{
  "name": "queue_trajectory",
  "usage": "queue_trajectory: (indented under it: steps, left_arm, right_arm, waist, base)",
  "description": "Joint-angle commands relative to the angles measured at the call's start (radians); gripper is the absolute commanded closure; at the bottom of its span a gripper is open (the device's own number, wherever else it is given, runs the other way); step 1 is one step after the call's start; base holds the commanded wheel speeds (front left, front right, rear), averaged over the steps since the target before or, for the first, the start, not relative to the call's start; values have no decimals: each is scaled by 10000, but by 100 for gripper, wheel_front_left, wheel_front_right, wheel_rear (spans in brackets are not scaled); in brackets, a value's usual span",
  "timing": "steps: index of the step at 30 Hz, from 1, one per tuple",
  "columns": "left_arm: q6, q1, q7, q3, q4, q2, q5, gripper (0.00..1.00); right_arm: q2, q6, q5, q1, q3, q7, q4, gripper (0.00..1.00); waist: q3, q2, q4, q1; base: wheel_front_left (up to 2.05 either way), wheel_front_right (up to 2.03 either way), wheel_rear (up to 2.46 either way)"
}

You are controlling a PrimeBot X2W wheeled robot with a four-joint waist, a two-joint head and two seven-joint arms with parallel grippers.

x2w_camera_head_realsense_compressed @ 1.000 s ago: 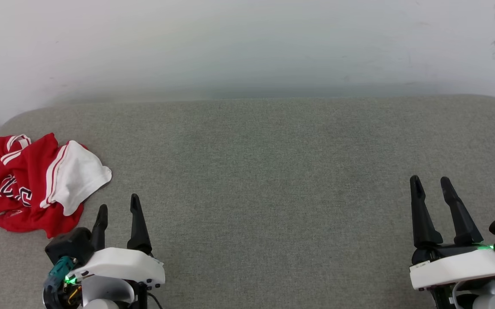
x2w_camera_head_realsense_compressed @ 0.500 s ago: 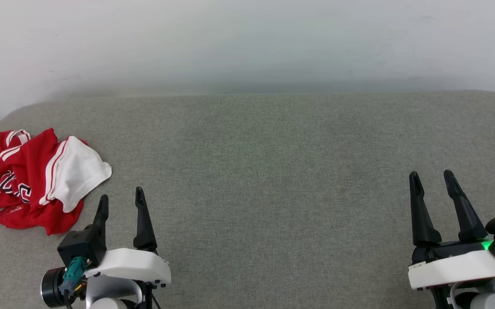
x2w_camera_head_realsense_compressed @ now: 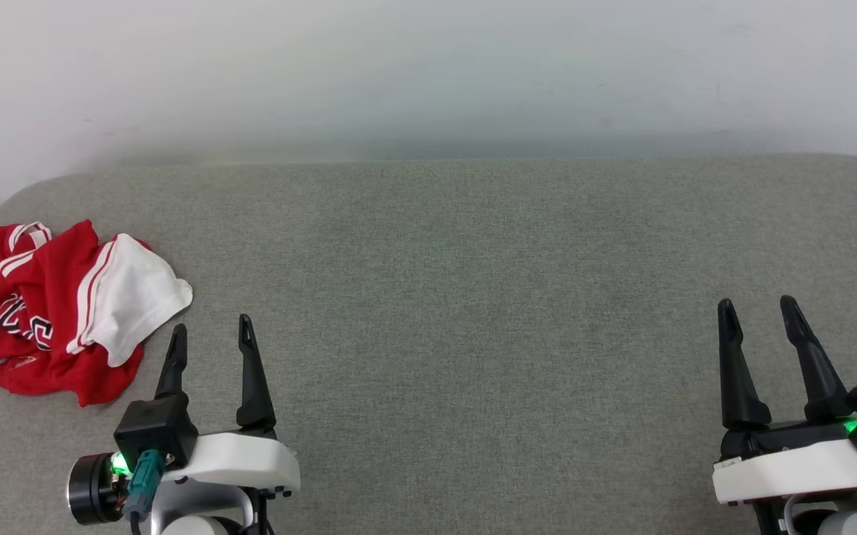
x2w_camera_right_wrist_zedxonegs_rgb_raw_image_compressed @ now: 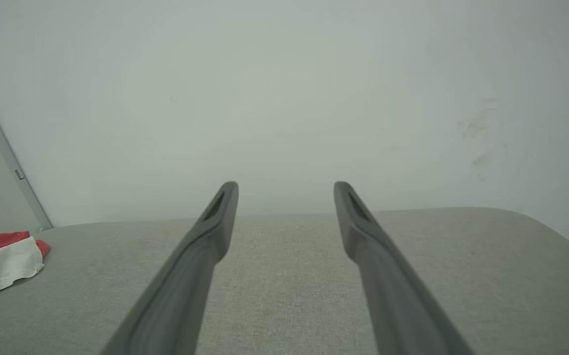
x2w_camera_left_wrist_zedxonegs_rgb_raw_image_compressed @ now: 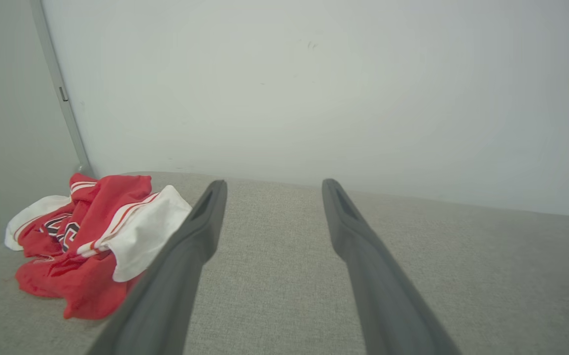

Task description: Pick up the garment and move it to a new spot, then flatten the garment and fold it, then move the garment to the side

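While the garment (x2w_camera_head_realsense_compressed: 64, 312) lies crumpled in a heap at the far-left end of the grey padded surface (x2w_camera_head_realsense_compressed: 473, 297), close to the pale wall (x2w_camera_head_realsense_compressed: 428, 74), the first step of the task, the pickup, appears not yet done. The shirt is bunched with one white sleeve uppermost on its right side, red cloth folded under and around it, and part of the black-and-white lettering showing on its left. The left gripper (x2w_camera_head_realsense_compressed: 212, 323) sits just to the right of the heap and nearer the robot, with its fingers pointing away towards the wall. They are spread moderately wide with nothing between them, and the left finger comes close to the white sleeve's edge without visibly touching it. The right gripper (x2w_camera_head_realsense_compressed: 757, 301) is well apart at the right end of the surface, its fingers likewise spread and empty over bare padding. The next move probably calls for the left arm to swing left and reach over the heap, then lower so the fingers straddle a raised fold before closing. A shallow bite might catch only one loose layer.
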Motion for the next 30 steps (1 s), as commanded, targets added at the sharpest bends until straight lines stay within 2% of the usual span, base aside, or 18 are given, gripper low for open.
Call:
queue_trajectory:
  steps: [1,9,20,25,30]
  left_arm:
    - [-38,58,-93,24,-82,14,227,0]
    - [-261,231,-243,75,-58,-138,793,0]
    - [-1114,438,-451,438,53,-429,1231,0]
    - [-1334,492,-532,606,169,-546,1580,0]
    - [-1551,454,-509,785,312,-634,1465,0]
  right_arm:
    - [6,0,-195,66,-28,-89,-43,0]
    - [7,0,-587,214,-12,-254,12,0]
    - [9,-1,-936,364,33,-449,38,0]
    - [9,-1,-1100,406,51,-530,16,0]
    - [9,-1,-776,407,12,-512,150,0]
  waist:
    - [-3,0,-6,0]
    - [-74,0,9,0]
    - [-131,0,31,0]
    - [-131,0,20,0]
    - [-108,0,22,0]
  base:
    - [0,0,0]
    - [0,0,0]
    - [0,0,0]
    - [0,0,0]
    - [0,0,0]
